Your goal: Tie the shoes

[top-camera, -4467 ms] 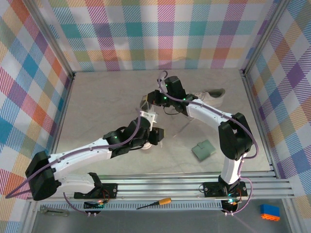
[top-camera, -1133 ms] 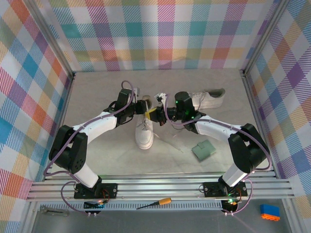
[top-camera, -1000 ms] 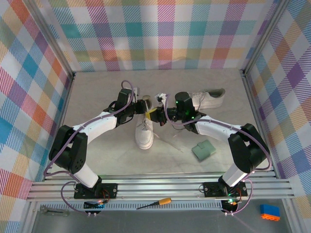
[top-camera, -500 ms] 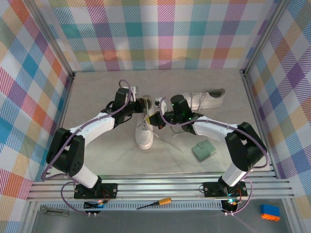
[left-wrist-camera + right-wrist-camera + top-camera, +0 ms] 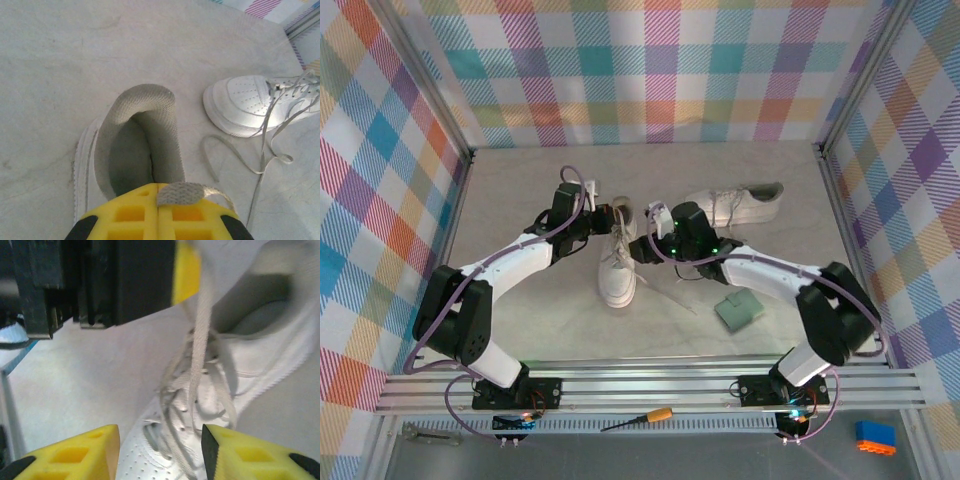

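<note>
L end effector (image 5: 158, 199): fingers together, clamped on lace (image 5: 180, 192) end.
R end effector (image 5: 160, 450): fingers apart (lace runs straight up just ahead of them, to L).
Shoe 1 (image 5: 618, 262): on table (image 5: 520, 290), right under both end effectors; heel opening below L.
Shoe 2 (image 5: 740, 205): beyond R, apart from it.

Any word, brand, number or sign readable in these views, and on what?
No readable text anywhere.
On the near shoe: plain white, no brand or size mark shows.
On the far shoe: toe perforations only, no logo.
On the lace pinched in the left gripper: nothing printed.
On the green pad, the screwdriver and the blue block: too small to tell any marking.
</note>
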